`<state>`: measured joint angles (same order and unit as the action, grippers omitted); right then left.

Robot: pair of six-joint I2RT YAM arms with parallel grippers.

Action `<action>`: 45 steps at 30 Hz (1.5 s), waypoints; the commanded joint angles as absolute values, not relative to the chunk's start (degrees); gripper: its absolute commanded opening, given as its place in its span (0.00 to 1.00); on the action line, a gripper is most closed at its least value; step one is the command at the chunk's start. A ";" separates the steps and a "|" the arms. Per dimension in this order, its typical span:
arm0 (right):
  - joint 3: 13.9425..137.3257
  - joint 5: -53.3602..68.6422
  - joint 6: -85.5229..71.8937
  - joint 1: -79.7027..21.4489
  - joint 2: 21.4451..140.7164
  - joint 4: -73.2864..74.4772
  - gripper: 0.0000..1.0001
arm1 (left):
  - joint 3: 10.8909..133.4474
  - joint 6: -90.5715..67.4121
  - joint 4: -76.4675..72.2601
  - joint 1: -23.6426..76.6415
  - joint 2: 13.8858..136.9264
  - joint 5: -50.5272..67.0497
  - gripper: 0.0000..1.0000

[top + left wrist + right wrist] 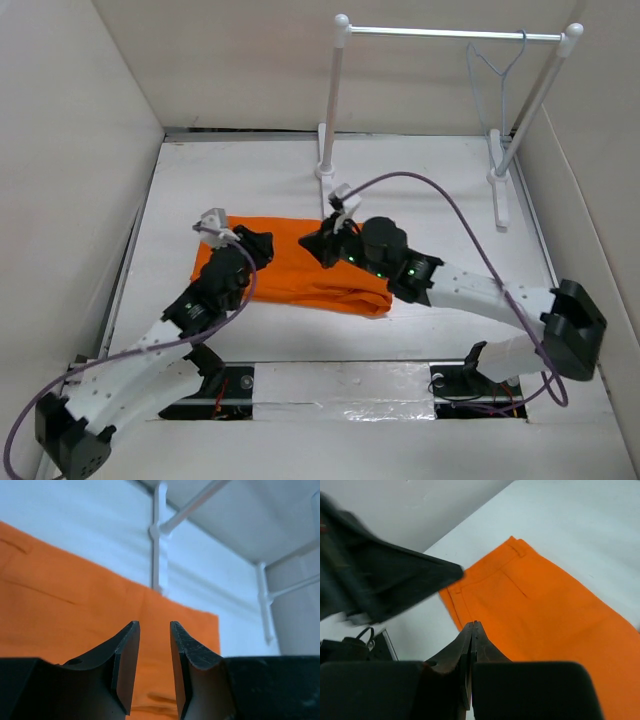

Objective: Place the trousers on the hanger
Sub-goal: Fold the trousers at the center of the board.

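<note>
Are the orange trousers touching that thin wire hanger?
Apart. The top view shows the hanger hanging on the rail at the back right, while the trousers lie on the table, with bare tabletop between them.

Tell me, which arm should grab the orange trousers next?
Probably the left arm: its jaws stand open just above the trousers. The right arm is over them too, but its jaws are shut.

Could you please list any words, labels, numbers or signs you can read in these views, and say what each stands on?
None: no text can be read in any view. The trousers, the hanger and the rail stand show no print, label or number.
</note>
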<state>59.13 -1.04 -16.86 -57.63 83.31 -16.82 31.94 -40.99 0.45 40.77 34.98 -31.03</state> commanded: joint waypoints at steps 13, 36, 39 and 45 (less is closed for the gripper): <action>25.32 -11.16 -18.10 -52.37 61.54 -12.84 0.00 | 29.51 -41.40 -27.86 48.51 67.83 -14.59 0.29; 22.50 -12.30 -18.02 -53.53 53.26 -3.16 0.30 | 59.85 -32.26 -21.45 51.33 101.16 -0.88 0.35; 23.11 -13.97 -17.93 -53.53 54.92 -2.90 0.48 | 61.43 -32.26 -20.57 51.33 103.27 -0.44 0.35; 25.84 -11.96 -16.79 -53.53 59.58 -2.64 0.46 | 63.28 -32.78 -19.87 51.33 106.26 -0.26 0.35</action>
